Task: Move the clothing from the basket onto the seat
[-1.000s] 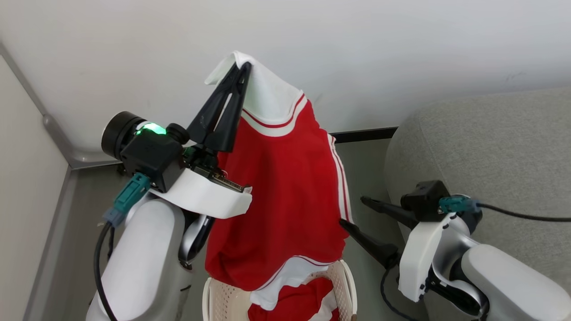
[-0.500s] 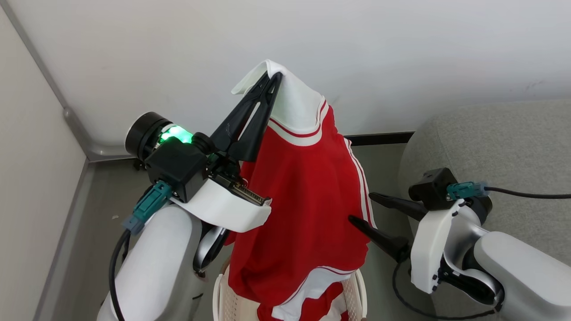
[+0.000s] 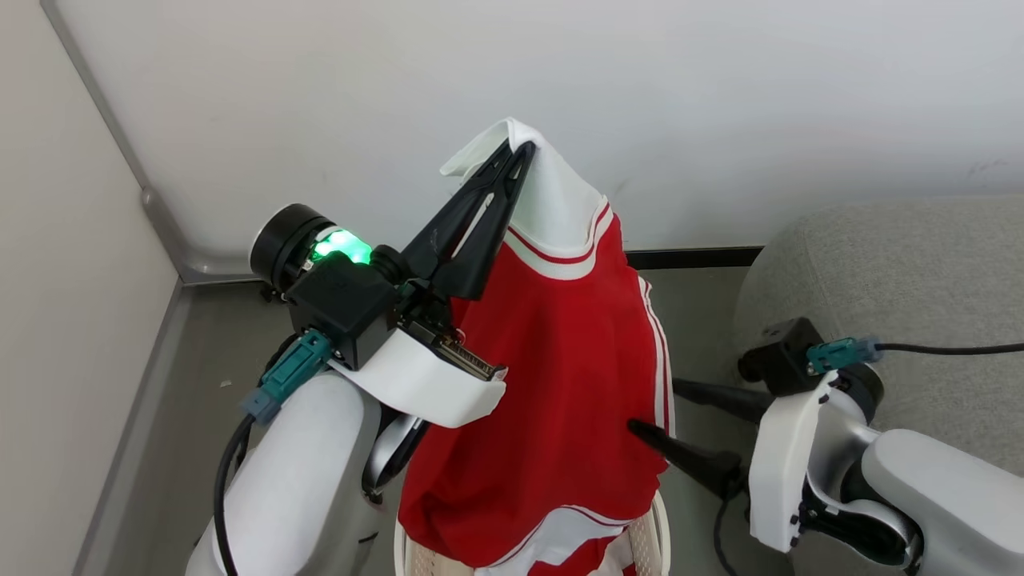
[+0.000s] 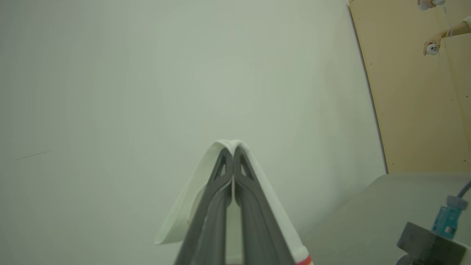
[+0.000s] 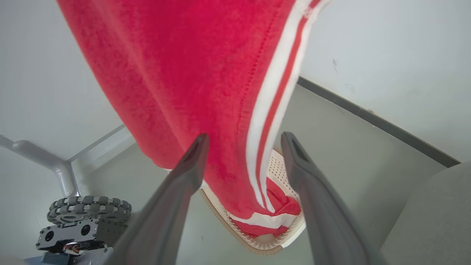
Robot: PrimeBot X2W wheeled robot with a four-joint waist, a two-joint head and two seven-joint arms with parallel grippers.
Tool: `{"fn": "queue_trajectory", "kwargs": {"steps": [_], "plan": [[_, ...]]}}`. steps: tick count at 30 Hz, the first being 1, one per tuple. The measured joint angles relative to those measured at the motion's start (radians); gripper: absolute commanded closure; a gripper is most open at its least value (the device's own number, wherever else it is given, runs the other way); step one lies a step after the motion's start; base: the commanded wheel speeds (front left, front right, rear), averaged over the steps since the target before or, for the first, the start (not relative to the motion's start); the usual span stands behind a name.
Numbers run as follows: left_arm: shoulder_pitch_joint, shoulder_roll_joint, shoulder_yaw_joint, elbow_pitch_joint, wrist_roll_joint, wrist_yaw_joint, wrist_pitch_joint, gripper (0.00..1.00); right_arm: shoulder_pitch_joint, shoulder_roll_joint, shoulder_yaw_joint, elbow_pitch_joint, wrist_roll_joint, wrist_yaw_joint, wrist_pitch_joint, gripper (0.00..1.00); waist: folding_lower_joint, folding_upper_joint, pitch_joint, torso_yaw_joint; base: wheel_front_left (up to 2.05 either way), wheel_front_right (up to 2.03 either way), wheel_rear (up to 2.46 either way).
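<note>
**Red garment hangs from the left end effector above the basket**

In the head view, the left end effector (image 3: 520, 152) points toward 1 o'clock. Its two dark fingers are pressed together on the white top band of a red garment (image 3: 552, 384). In the left wrist view the white band folds over the closed tips (image 4: 232, 151). The garment hangs straight down from that pinch, with its white-and-red stripe trim running along the 3 o'clock side.

The garment's lower hem hangs at the basket (image 3: 660, 536), which sits at 6 o'clock at the bottom edge of the frame. A second garment (image 5: 283, 206), red with white trim, lies inside the basket.

The right end effector (image 3: 654, 406) reaches in from 4 o'clock, fingers spread wide and holding nothing. In the right wrist view the striped edge hangs between its fingers (image 5: 245, 137); we cannot tell whether they touch the cloth.

The grey sofa seat (image 3: 904, 272) lies at 3 o'clock, beside the right arm and apart from the basket. No clothing shows on the part of it we see.
</note>
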Motion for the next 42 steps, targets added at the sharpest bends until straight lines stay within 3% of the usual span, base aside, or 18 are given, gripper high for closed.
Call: {"fn": "queue_trajectory", "kwargs": {"steps": [14,22,26,28,31,42], "plan": [[-0.041,0.001,-0.049,-0.002,-0.017,0.000,0.000,1.00,-0.100,-0.030,0.142,-0.051,0.037,0.000,0.014,0.00,0.0000,0.0000,0.012,0.024,0.00,0.00,0.00],[-0.053,0.004,-0.053,0.012,-0.026,0.000,0.000,1.00,-0.142,-0.007,0.215,-0.066,-0.006,0.000,-0.057,0.00,0.0000,0.0000,0.020,0.032,0.00,0.00,0.00],[-0.058,0.008,-0.050,0.041,-0.026,0.000,0.000,1.00,-0.169,0.009,0.263,-0.075,-0.026,0.000,-0.095,0.52,0.0000,0.0000,0.022,0.034,0.00,0.00,0.00],[-0.058,0.011,-0.046,0.052,-0.027,0.000,0.000,1.00,-0.186,0.008,0.268,-0.074,-0.042,0.000,-0.114,0.63,0.0000,0.0000,0.023,0.033,0.00,0.00,0.00],[-0.058,0.011,-0.039,0.062,-0.029,0.000,0.000,1.00,-0.204,0.008,0.268,-0.067,-0.073,0.000,-0.152,1.00,0.0000,0.0000,0.025,0.030,0.00,0.00,0.00],[-0.055,0.037,0.011,0.150,-0.046,0.003,0.000,1.00,-0.204,0.008,0.271,-0.016,-0.114,0.000,-0.285,1.00,0.0000,0.0000,0.029,0.009,0.00,0.00,0.00]]}}
